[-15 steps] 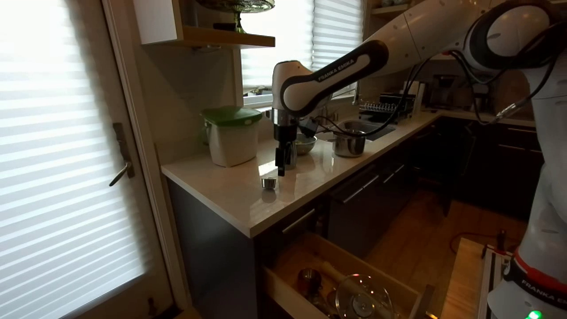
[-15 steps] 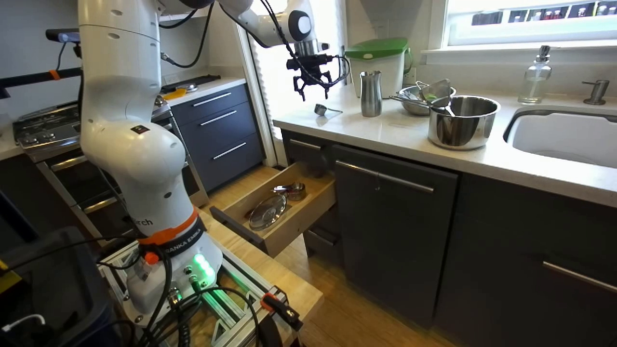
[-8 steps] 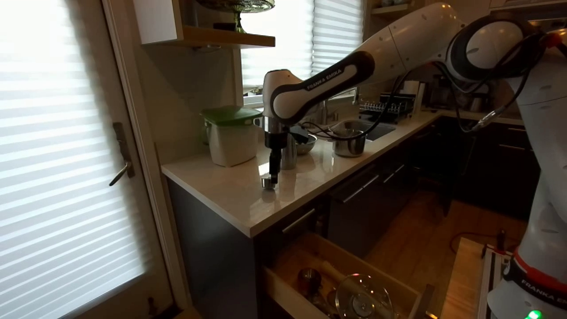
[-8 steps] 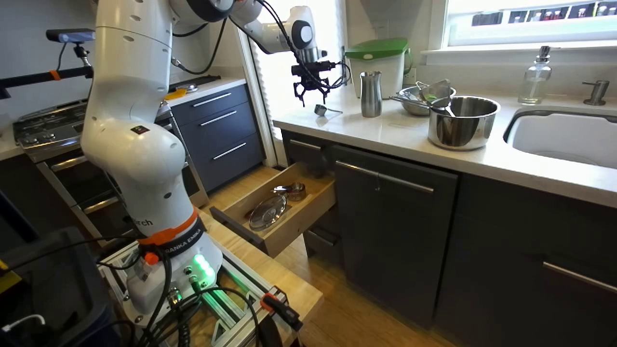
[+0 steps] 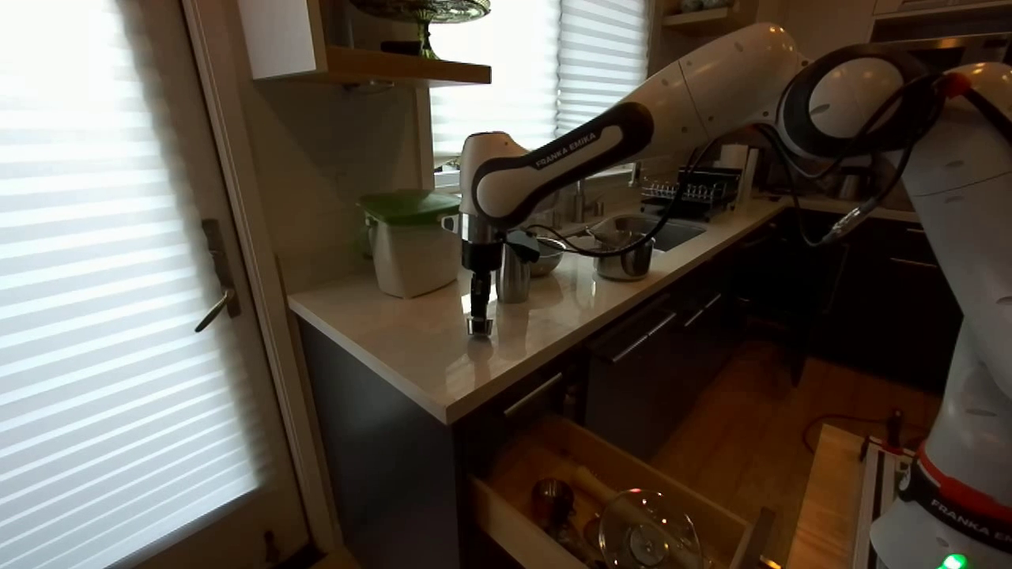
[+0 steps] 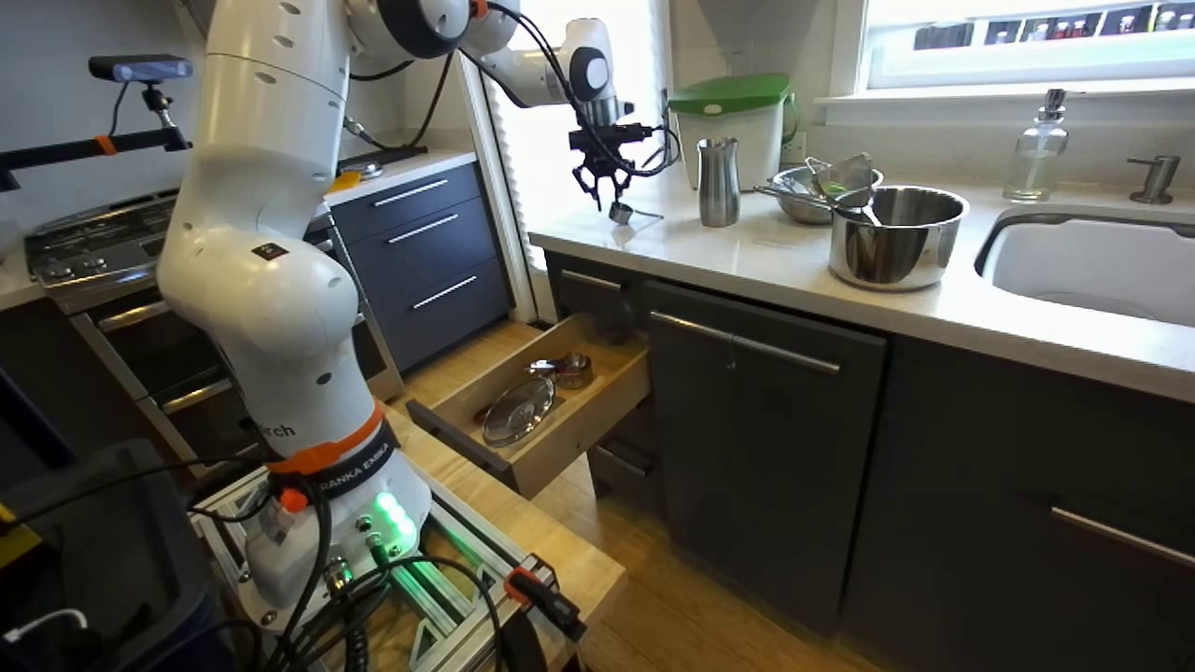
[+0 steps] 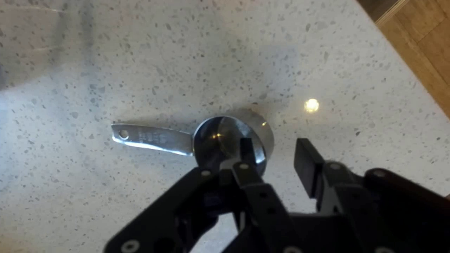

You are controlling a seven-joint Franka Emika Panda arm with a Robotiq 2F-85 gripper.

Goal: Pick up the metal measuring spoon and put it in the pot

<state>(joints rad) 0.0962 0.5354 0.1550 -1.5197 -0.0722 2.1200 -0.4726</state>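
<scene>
Countertop (image 7: 147, 66): spoon (image 7: 207, 142) under 1 fingertip (image 7: 247, 149) of parted gripper (image 7: 274, 150).

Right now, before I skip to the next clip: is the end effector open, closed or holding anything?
End effector: open, placed at the spoon but not gripping it.

Measuring spoon (image 7: 211, 144), pot (image 6: 898, 250) well apart

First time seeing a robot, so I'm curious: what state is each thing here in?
Claw: open, gripping nothing
Measuring spoon: not gripped, opening upward
Pot: upright, lidless, contents unclear
Drawer: pulled open
Glass lid: lying in the drawer
Green-lidded container: closed
Tall metal cup: upright
Metal bowl: upright
Soap dispenser: upright
Robot base light: lit green
</scene>
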